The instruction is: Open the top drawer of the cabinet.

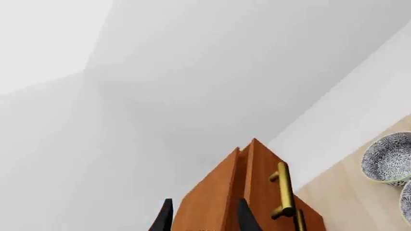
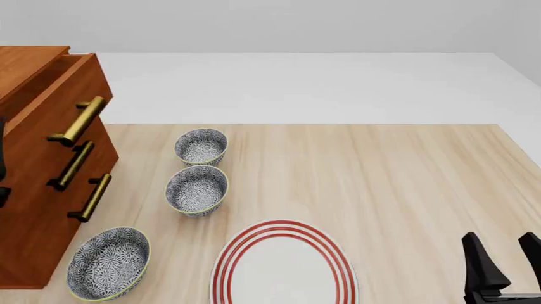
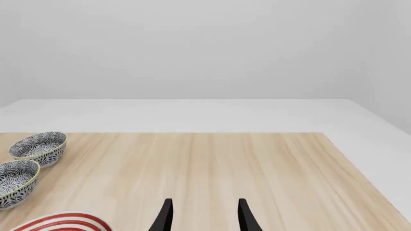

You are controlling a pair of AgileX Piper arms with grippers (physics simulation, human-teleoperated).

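Ahead of the left tool [image 1: 203,216], whose fingers stand apart and empty, the cabinet [image 2: 34,209] shows its top drawer [image 2: 59,95] pulled partly out, handle ungripped. Right tool [image 2: 505,261] rests open, well apart.

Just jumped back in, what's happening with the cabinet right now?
The top drawer of the cabinet stands pulled partly out, ahead of the two lower drawers. The left gripper is open beside the drawer's upper corner and holds nothing; its brass handle is free. The right gripper waits open over the table, away from the bowls and plate.
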